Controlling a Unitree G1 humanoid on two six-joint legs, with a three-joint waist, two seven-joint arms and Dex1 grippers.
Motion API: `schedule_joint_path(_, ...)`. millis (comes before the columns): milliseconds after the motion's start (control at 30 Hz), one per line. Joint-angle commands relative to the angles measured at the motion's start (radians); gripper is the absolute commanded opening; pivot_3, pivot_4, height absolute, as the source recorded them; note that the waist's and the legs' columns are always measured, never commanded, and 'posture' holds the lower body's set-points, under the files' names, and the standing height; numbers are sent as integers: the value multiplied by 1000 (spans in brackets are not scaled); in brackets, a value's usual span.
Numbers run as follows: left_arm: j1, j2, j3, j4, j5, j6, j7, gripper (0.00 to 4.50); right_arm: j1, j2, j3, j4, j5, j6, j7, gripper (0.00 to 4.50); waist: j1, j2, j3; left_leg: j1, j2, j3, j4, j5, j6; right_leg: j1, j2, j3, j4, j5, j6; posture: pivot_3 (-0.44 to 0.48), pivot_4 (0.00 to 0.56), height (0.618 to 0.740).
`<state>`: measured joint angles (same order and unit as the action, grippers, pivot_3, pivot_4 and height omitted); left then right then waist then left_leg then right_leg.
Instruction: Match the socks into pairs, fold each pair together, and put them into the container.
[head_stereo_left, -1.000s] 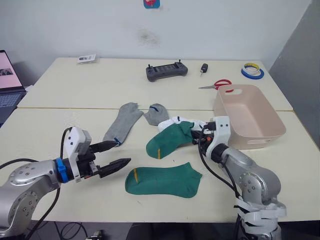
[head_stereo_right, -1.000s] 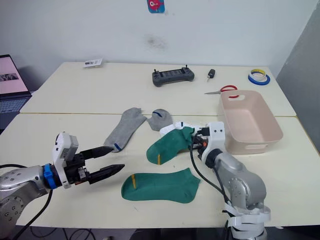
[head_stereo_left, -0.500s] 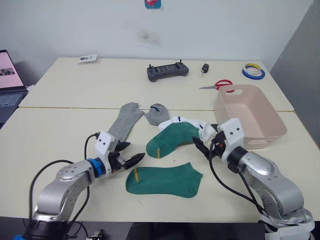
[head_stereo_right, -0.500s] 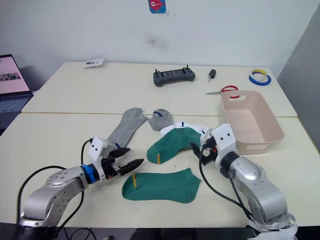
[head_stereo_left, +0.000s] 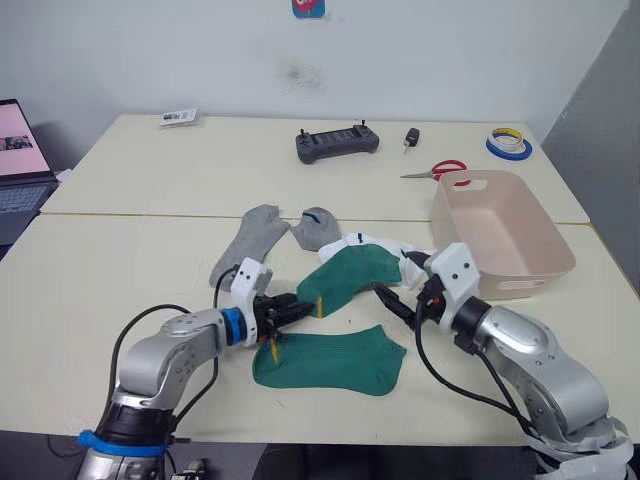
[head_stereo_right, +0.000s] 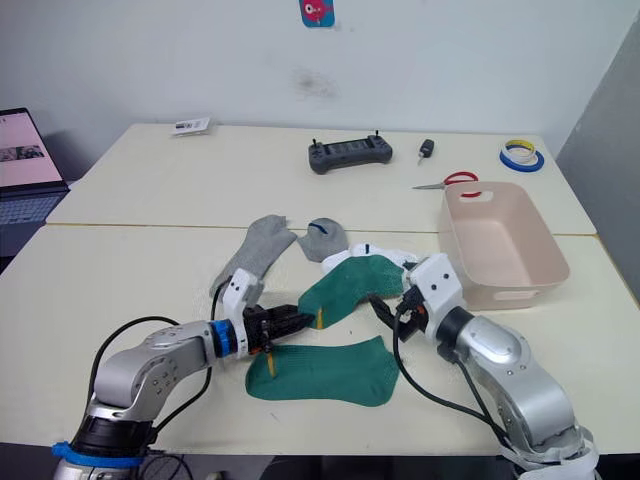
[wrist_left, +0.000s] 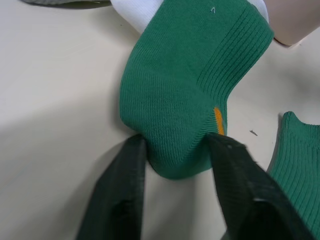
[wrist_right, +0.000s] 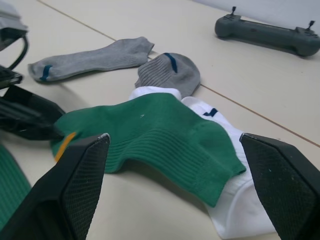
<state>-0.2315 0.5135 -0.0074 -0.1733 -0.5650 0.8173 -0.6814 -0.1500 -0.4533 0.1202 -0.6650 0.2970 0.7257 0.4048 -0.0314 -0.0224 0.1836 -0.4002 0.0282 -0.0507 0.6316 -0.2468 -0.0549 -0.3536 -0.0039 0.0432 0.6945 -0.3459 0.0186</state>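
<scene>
Now the left gripper (wrist_left: 172, 150), jaws apart, straddles the toe end of a ribbed green sock (head_stereo_left: 350, 275) on the smooth cream worktop (head_stereo_left: 120, 270). Right gripper (wrist_right: 175, 165) jaws gape wide over the same soft sock, beside the rounded pink container (head_stereo_left: 500, 235).

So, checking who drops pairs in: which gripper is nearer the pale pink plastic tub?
Right. The right gripper sits just short of the pale pink plastic tub; the left gripper is farther off, at the green sock's toe.

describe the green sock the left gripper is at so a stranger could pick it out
On the near table, left of the pink container, two green socks lie. It is the farther green sock, overlapping the white socks, its yellow-marked toe between the left gripper fingers; the other green sock lies flat alone.
</scene>
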Motion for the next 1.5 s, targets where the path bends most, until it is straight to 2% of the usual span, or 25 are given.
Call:
schedule_joint_path(33, -7, 4, -5, -18, 9, -25, -19, 574, 19, -42, -7, -39, -10, -45, 37, 4500, 0, 0, 0, 0, 0, 0, 0, 0, 0, 0, 0, 0, 0, 0, 0, 0, 150, 737)
schedule_joint_path(100, -2, 9, -5, -29, 8, -30, -30, 9, 27, -59, -8, -35, -17, -60, 47, 4500, 0, 0, 0, 0, 0, 0, 0, 0, 0, 0, 0, 0, 0, 0, 0, 0, 150, 737)
schedule_joint_path(233, 28, 61, 41, -92, -35, -12, -82, 9, 51, -108, -18, -32, -16, -87, 91, 4500, 0, 0, 0, 0, 0, 0, 0, 0, 0, 0, 0, 0, 0, 0, 0, 0, 150, 737)
schedule_joint_path(533, 119, 295, 194, -212, -235, 65, -313, 9, 69, -159, 9, -4, -30, -139, 153, 4500, 0, 0, 0, 1, 0, 0, 0, 0, -1, 1, 0, 0, 0, 0, 0, 0, 150, 737)
schedule_joint_path(700, 149, 392, 236, -122, -215, 60, -363, 9, 58, -156, 36, 22, -52, -155, 168, 4500, -1, 0, 0, 1, 1, 0, 0, 0, 0, 0, 0, 0, 0, 0, 0, 0, 150, 737)
schedule_joint_path(767, 163, 421, 238, -47, -166, 24, -371, 9, 46, -150, 43, 32, -48, -146, 172, 4500, -2, 0, 0, 1, 1, 0, 0, 0, 0, 0, 0, 0, 0, 0, 0, 0, 150, 737)
schedule_joint_path(900, 159, 426, 230, 52, -88, -61, -367, 9, -29, -99, 62, 78, -25, -68, 149, 4500, -2, 0, 0, 1, 1, 0, 0, 0, 0, 0, 0, 0, 0, 0, 0, 0, 150, 737)
schedule_joint_path(1067, 141, 401, 203, 40, -63, -87, -360, 9, -139, -25, 97, 141, -19, 50, 129, 4500, 0, 0, 0, 0, 1, 0, 0, 0, 0, 0, -1, 0, 0, 0, 0, 0, 150, 737)
schedule_joint_path(1300, 142, 394, 219, 29, -53, -92, -348, 9, -180, -4, 129, 154, 4, 144, 150, 4500, -1, 0, 0, 0, 1, 0, 0, 0, 0, -1, -1, 0, 0, 0, 0, 0, 150, 737)
schedule_joint_path(1500, 178, 399, 236, 5, -38, -113, -336, 9, -99, -154, 57, 85, 49, 87, 276, 4500, 1, 0, 0, 0, 0, 0, 0, 0, 0, -1, -1, 0, 0, 0, 0, 0, 150, 737)
